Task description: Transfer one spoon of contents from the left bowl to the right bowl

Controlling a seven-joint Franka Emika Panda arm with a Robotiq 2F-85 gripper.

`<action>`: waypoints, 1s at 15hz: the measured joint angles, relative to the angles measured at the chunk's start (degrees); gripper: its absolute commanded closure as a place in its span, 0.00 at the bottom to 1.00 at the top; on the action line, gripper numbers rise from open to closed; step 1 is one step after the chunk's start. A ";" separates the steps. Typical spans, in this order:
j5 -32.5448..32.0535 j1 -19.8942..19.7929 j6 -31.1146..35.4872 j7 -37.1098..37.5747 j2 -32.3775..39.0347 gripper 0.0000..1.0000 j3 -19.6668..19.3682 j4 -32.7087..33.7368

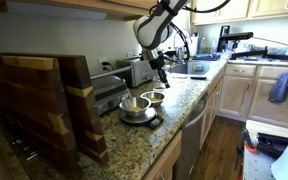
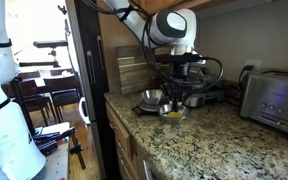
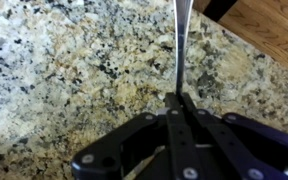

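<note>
The thin silver spoon (image 3: 183, 40) is clamped between the fingers (image 3: 187, 106) of the black gripper (image 3: 176, 97), over the speckled granite bench (image 3: 64, 70); in an exterior view it hangs near the smaller shiny steel bowl (image 1: 153, 97), beside the larger round steel bowl (image 1: 134, 106)

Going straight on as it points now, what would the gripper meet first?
Probably the granite countertop; it fills most of the wrist view. The spoon in the gripper would touch first; depth is unclear.
</note>
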 measured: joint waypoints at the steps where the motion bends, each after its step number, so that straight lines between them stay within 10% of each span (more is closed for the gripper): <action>1: -3.04 0.66 -0.01 1.90 0.40 0.97 0.00 0.01; 15: -23.78 8.10 -6.79 8.96 7.15 0.97 2.63 2.27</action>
